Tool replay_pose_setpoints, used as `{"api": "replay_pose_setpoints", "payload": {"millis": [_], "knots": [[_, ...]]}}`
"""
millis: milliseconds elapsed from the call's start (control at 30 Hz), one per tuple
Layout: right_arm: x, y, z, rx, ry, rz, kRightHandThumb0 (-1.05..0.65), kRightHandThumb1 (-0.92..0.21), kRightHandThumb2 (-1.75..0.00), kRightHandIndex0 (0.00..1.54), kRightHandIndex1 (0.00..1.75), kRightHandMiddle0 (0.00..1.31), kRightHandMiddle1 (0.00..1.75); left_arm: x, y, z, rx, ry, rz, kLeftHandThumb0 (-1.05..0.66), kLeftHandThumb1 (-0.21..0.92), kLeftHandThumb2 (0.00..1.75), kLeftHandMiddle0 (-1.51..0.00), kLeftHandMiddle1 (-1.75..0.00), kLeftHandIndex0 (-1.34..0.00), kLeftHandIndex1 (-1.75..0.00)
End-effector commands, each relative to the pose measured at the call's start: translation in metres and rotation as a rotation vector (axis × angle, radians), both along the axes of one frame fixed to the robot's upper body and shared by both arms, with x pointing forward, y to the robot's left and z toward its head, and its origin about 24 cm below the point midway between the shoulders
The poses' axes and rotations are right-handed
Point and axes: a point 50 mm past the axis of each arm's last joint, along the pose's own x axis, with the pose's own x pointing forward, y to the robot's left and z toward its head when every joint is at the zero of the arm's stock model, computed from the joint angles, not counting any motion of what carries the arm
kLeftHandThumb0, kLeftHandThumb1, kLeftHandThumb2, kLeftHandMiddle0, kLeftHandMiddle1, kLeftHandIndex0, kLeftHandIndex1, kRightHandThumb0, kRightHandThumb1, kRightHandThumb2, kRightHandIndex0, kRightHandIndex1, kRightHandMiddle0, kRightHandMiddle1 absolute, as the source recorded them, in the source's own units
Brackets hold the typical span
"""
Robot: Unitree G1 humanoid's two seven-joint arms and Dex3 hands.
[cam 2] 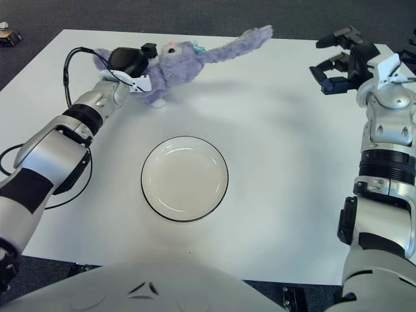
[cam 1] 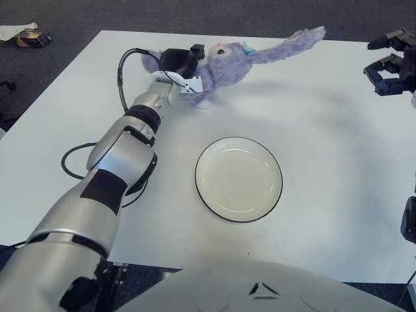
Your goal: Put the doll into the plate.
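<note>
- White table (cam 1: 325, 149) fills most of both views, dark grey carpet (cam 1: 195, 13) around it; robot's light grey torso shell (cam 1: 260, 286) along the bottom edge.
- Plate (cam 1: 238, 179): round, off-white with thin dark rim, flat on the table near centre, nothing in it.
- Doll (cam 1: 218, 65): purple plush, long-eared, small teal bow by the pink nose. Sits at the far-left part of the table, well apart from the plate and beyond it.
- One long ear (cam 1: 292, 43) stretches out to the right, free end not touching anything I can make out. White foot (cam 1: 203, 104) is at table level; can't tell if the body is fully resting or partly lifted.
- Left hand (cam 1: 177, 64): black fingers wrapped on the doll's left side/back, gripping it. White bracket of the hand sits against the plush. Left arm (cam 1: 123, 162) reaches diagonally from the bottom-left across the table to it.
- Black cable (cam 1: 122, 71) loops off the left wrist; another loop (cam 1: 68, 162) lies on the table beside the forearm.
- Right hand (cam 2: 342, 60): at the far-right side of the table, well apart from the doll's ear tip. Fingers spread, holding nothing. It doesn't touch the table. Right forearm (cam 2: 383, 136) runs down the right edge of the right eye view.
- Off-table: small dark box (cam 1: 34, 39) with crumpled white paper (cam 1: 16, 29) on the carpet, top-left corner.
</note>
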Motion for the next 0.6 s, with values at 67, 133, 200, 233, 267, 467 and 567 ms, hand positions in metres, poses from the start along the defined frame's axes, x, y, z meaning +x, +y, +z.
{"api": "replay_pose_setpoints", "payload": {"millis": [67, 133, 200, 233, 267, 467, 567], "knots": [[0.001, -0.008, -0.038, 0.140, 0.014, -0.125, -0.48, -0.35, -1.06, 0.39, 1.39, 0.03, 1.48, -0.001, 0.006, 0.003, 0.013, -0.045, -0.002, -0.53, 0.17, 1.49, -1.30, -1.75, -0.73, -1.75], [0.002, -0.009, -0.053, 0.176, 0.034, -0.180, -0.48, -0.36, -1.06, 0.41, 1.45, 0.04, 1.51, -0.001, 0.007, 0.003, 0.014, -0.058, -0.004, -0.53, 0.17, 1.49, -1.30, -1.75, -0.73, -1.75], [0.004, -0.007, -0.065, 0.204, 0.056, -0.222, -0.48, -0.36, -1.06, 0.42, 1.50, 0.04, 1.53, -0.001, 0.008, 0.004, 0.013, -0.066, -0.005, -0.53, 0.17, 1.49, -1.30, -1.75, -0.73, -1.75], [0.005, -0.006, -0.070, 0.215, 0.066, -0.238, -0.48, -0.37, -1.06, 0.42, 1.54, 0.03, 1.55, -0.001, 0.008, 0.005, 0.012, -0.069, -0.006, -0.53, 0.17, 1.49, -1.31, -1.75, -0.73, -1.75], [0.007, -0.004, -0.078, 0.231, 0.093, -0.260, -0.48, -0.37, -1.06, 0.41, 1.56, 0.03, 1.56, -0.001, 0.009, 0.006, 0.010, -0.074, -0.008, -0.53, 0.17, 1.49, -1.31, -1.75, -0.73, -1.75], [0.013, 0.015, -0.110, 0.260, 0.195, -0.285, -0.47, -0.38, -1.07, 0.35, 1.57, 0.00, 1.63, -0.002, 0.010, 0.011, 0.002, -0.097, -0.028, -0.53, 0.16, 1.51, -1.32, -1.75, -0.74, -1.75], [0.012, 0.028, -0.116, 0.243, 0.204, -0.259, -0.46, -0.38, -1.07, 0.33, 1.53, 0.00, 1.65, -0.002, 0.010, 0.013, -0.004, -0.111, -0.043, -0.54, 0.15, 1.52, -1.32, -1.75, -0.74, -1.75]]}}
